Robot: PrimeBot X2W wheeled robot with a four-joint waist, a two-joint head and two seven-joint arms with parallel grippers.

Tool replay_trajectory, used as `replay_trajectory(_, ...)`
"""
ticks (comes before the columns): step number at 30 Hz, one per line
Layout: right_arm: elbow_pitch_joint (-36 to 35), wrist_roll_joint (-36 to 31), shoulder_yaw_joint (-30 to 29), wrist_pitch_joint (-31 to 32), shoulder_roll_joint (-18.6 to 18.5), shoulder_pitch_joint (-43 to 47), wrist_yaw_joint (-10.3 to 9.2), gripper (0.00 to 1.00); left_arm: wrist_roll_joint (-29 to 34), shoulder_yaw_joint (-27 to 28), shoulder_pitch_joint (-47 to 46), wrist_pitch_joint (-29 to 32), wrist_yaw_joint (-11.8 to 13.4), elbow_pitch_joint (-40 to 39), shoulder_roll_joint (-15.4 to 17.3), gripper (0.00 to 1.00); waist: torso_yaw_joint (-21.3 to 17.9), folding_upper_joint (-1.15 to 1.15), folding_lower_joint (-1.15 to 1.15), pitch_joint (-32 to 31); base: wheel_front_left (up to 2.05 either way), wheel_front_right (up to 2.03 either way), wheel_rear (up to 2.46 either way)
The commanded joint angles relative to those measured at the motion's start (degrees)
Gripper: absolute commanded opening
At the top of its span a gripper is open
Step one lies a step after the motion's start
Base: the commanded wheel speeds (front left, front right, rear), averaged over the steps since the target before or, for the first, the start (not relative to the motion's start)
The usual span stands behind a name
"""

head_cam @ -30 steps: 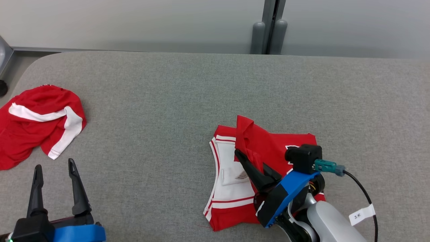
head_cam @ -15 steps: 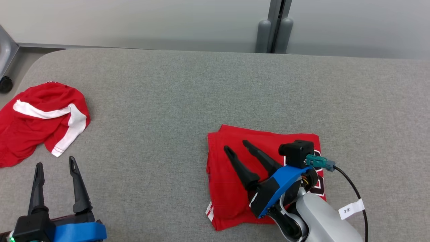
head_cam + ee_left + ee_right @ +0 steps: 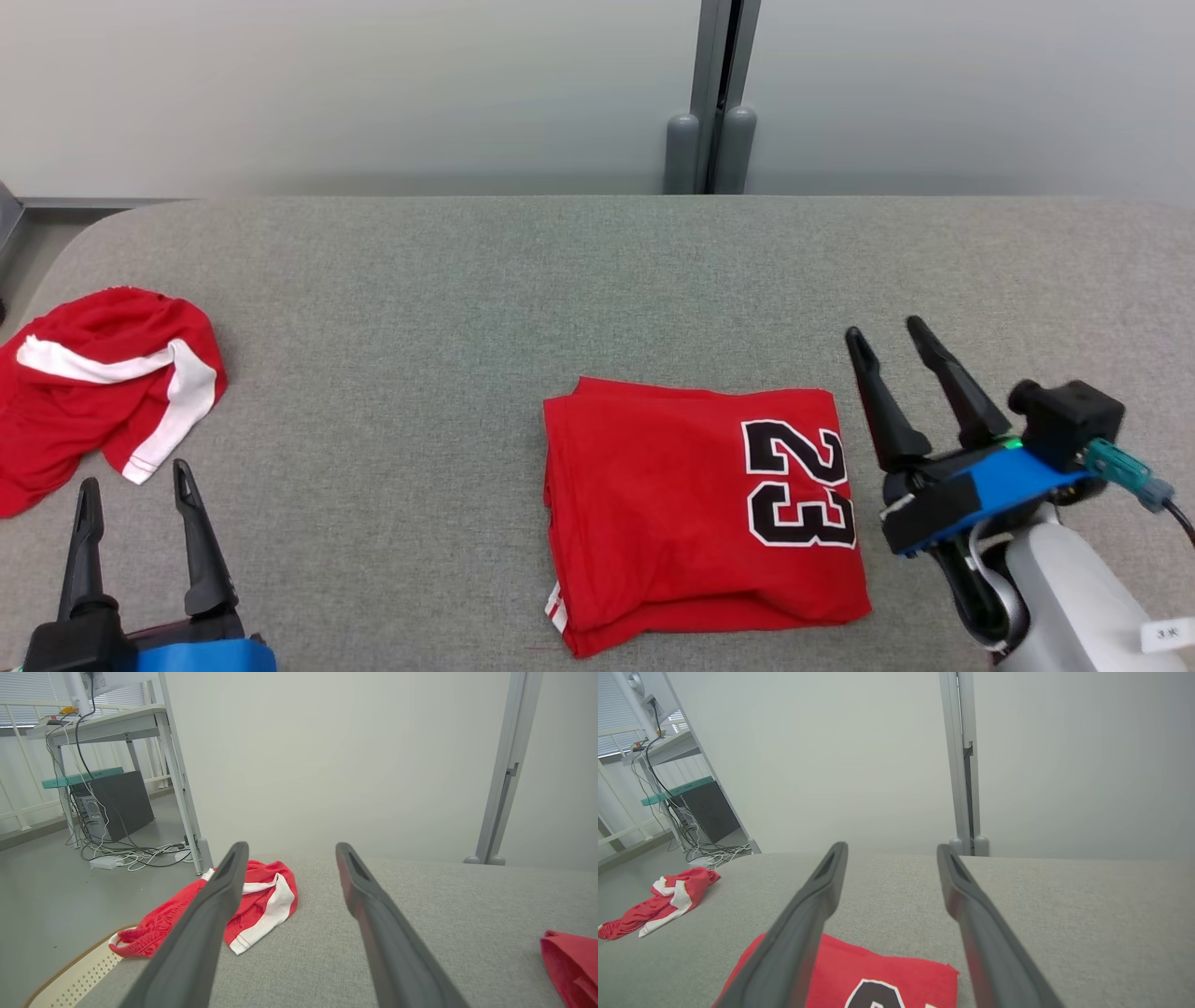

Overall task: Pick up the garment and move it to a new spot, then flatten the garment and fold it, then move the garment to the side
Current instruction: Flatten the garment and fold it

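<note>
Your folded red jersey (image 3: 700,513) lies flat on the grey padded table (image 3: 467,280), a little right of the middle and toward the near edge; its black-and-white number 23 (image 3: 798,483) faces up on the right half (a sliver of white trim peeks out at the near left corner). Your right gripper (image 3: 883,329) stands just beside the jersey's right edge, apart from the cloth; both fingers are spread wide and hold nothing; a strip of bare grey fabric lies between them and the jersey. Your left gripper (image 3: 133,474) sits at the near left, fingers likewise wide apart and empty; just beyond it, at the table's left edge, lies a crumpled red-and-white garment (image 3: 93,383), well apart from the jersey, part of it reaching past the table's edge in the left wrist view. Behind the table you have a pale wall with a grey metal post (image 3: 711,93); off to the left a desk (image 3: 107,723) stands over a dark computer tower (image 3: 117,805) and a tangle of cables (image 3: 126,851).
</note>
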Motion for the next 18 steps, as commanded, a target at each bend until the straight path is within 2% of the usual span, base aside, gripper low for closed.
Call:
replay_trajectory(1, -1.0, -1.6, -2.0, -0.4, -0.4, 2.3, 0.03, 1.0, 0.2, 0.1, 0.8, -0.2, -0.1, 0.1, 0.5, 1.0, -0.6, 0.01, 0.0, -0.8, 0.0, 0.0, 0.0)
replay_trajectory(5, -3.2, -4.5, -6.5, -0.7, -0.5, 6.6, 0.02, 1.0, 0.5, 0.1, 1.2, -0.2, -0.3, 0.2, 0.8, 1.0, -1.1, 0.01, 0.0, -1.5, 0.0, 0.0, 0.0)
replay_trajectory(11, -7.3, -8.7, -13.1, -0.7, 2.1, 15.1, 0.02, 1.0, 0.5, -0.6, 1.7, -0.2, -1.0, 0.6, 1.2, 1.0, -1.7, 0.01, 0.0, -2.7, 0.0, 0.0, 0.0)
replay_trajectory(18, -10.3, -11.8, -14.9, -0.8, 4.7, 20.8, 0.02, 1.0, 0.1, -1.9, 2.4, -0.2, -2.3, 1.7, 1.6, 1.0, -2.6, 0.01, 0.0, -4.2, 0.0, 0.0, 0.0)
